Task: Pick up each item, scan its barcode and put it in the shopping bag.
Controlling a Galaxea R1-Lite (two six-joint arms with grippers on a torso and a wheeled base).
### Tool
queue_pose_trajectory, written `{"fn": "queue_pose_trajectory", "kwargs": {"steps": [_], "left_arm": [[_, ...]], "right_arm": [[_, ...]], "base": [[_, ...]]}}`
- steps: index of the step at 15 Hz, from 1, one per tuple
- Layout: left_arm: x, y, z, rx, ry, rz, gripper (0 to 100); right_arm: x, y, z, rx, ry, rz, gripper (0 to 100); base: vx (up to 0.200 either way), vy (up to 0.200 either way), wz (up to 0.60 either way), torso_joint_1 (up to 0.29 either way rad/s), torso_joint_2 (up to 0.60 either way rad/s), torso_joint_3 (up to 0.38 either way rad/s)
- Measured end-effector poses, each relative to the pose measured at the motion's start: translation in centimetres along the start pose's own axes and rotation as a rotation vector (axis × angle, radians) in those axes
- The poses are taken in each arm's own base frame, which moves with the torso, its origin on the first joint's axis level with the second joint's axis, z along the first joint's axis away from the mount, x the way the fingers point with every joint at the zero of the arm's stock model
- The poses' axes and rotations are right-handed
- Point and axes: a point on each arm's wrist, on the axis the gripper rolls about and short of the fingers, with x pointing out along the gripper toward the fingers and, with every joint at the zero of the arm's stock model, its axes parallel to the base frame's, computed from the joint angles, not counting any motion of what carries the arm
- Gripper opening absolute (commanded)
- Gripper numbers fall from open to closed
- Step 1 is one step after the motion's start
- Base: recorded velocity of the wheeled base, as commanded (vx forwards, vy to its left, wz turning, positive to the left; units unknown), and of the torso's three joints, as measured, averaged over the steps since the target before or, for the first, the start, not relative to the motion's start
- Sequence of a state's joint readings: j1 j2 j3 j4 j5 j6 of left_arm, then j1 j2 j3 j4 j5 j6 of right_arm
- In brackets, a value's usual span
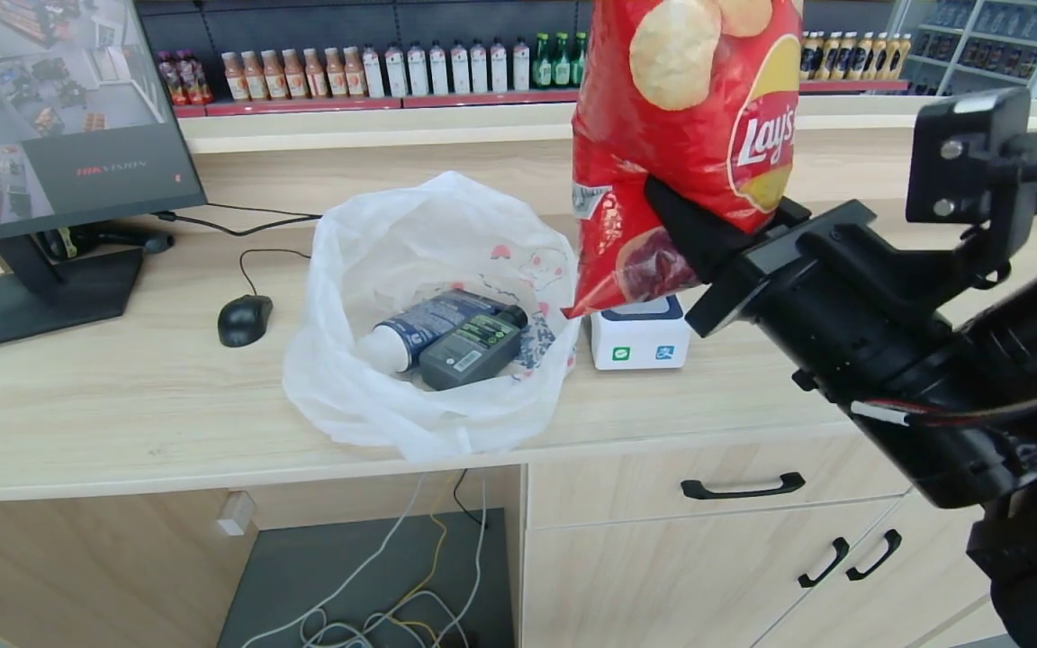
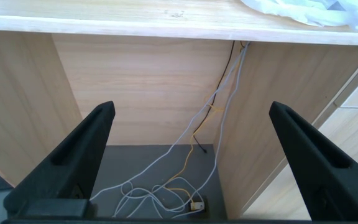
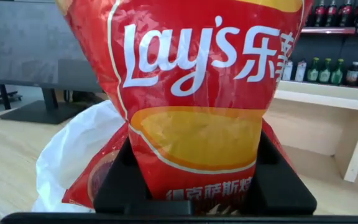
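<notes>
My right gripper [image 1: 694, 238] is shut on the lower part of a red bag of chips [image 1: 689, 135], held upright above the white scanner box [image 1: 640, 335] on the counter. In the right wrist view the chips bag [image 3: 197, 93] sits between the black fingers [image 3: 120, 180]. The white plastic shopping bag [image 1: 433, 315] lies open left of the scanner, with a blue-white bottle [image 1: 424, 328] and a dark grey bottle [image 1: 473, 346] inside. My left gripper [image 2: 191, 155] hangs open below the counter edge, facing the open recess with cables.
A monitor [image 1: 50, 117] on its stand fills the counter's left end, with a black mouse [image 1: 244, 319] and its cord beside the bag. Drawers with black handles [image 1: 742, 489] sit under the counter at right. Loose cables [image 2: 185, 180] lie in the recess. Bottles line the back shelf [image 1: 374, 72].
</notes>
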State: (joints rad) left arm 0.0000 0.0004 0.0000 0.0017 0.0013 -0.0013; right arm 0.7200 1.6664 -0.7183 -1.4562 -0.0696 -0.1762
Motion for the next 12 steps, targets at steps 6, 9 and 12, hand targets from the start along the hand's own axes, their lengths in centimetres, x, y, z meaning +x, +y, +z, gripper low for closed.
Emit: {"fn": "queue_pose_trajectory", "kwargs": {"steps": [6, 9, 12], "left_arm": [[0.0, 0.0, 0.0, 0.000, 0.000, 0.000, 100], [0.0, 0.0, 0.0, 0.000, 0.000, 0.000, 100], [0.0, 0.0, 0.0, 0.001, 0.000, 0.000, 100]], "right_arm": [[-3.7, 0.4, -1.3, 0.046, 0.051, 0.025, 0], [-4.7, 0.9, -0.7, 0.077, 0.050, 0.049, 0], [-4.8, 1.0, -0.6, 0.088, 0.050, 0.053, 0]], "base": [[0.000, 0.000, 0.00, 0.000, 0.00, 0.000], [0.000, 0.000, 0.00, 0.000, 0.00, 0.000], [0.000, 0.000, 0.00, 0.000, 0.00, 0.000]]}}
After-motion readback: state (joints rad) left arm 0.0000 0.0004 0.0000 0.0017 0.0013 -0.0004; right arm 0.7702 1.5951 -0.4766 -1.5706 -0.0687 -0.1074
